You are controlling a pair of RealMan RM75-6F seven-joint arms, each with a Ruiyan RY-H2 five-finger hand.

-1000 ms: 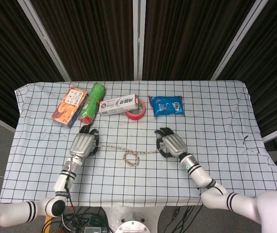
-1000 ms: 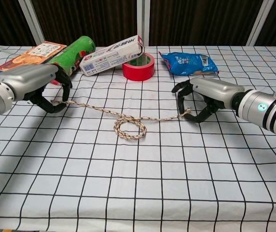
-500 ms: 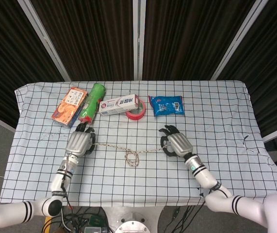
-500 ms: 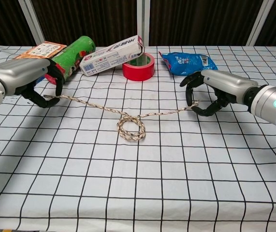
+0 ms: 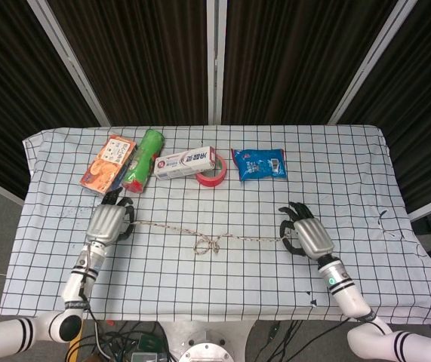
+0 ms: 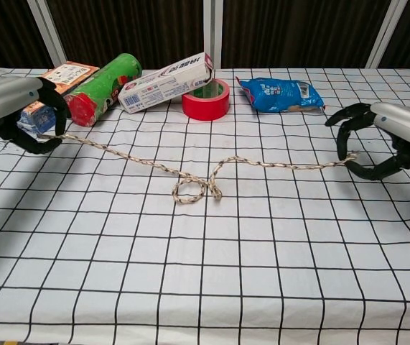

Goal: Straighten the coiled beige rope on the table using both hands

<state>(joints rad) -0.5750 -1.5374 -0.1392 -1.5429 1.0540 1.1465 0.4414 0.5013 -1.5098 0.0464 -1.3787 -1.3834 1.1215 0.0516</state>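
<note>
Beige rope [image 6: 205, 172] lies left-right across the checked tablecloth [image 6: 212, 280], its small loop mid-span roughly equidistant from the left hand [image 6: 18, 115] and right hand [image 6: 384, 140], each pinching one end, so I judge outward pulls remain, with dark curtains [image 5: 147, 60] behind.

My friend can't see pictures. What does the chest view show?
Two robot hands, left hand and right hand, hold the ends of a beige rope across a checked table. A small loop remains mid-rope.
</note>
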